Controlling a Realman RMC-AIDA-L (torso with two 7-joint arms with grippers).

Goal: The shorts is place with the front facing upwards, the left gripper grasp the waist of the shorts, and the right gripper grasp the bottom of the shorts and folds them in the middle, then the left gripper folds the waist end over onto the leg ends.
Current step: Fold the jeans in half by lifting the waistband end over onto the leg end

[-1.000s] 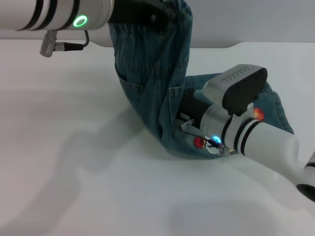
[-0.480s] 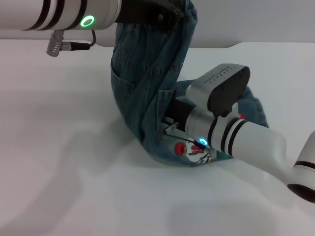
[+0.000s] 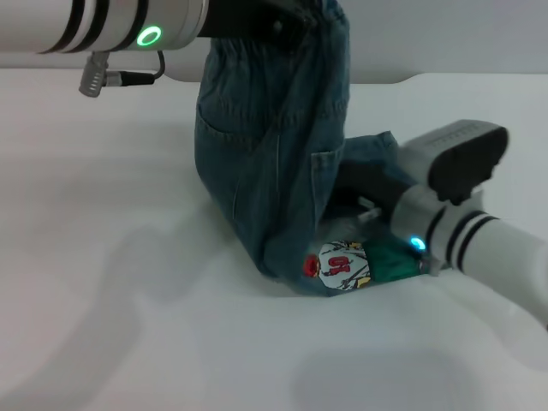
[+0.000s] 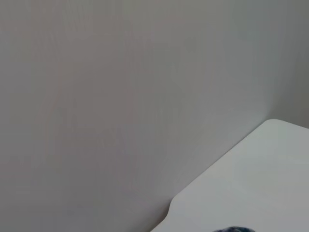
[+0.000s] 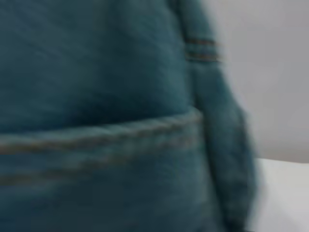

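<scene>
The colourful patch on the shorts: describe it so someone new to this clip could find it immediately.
On the white table, denim shorts hang from the left gripper at top; the right gripper is against their lower end. Along the bottom edge resting on the table sits the patch: a white cartoon print with red marks beside green fabric, the only bright spot on blue denim.

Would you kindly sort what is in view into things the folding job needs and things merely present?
Part of the job:
- denim shorts, waist end lifted
- left gripper, at the lifted waist end
- right gripper, low by the shorts

Merely present:
- white table
- grey wall
</scene>
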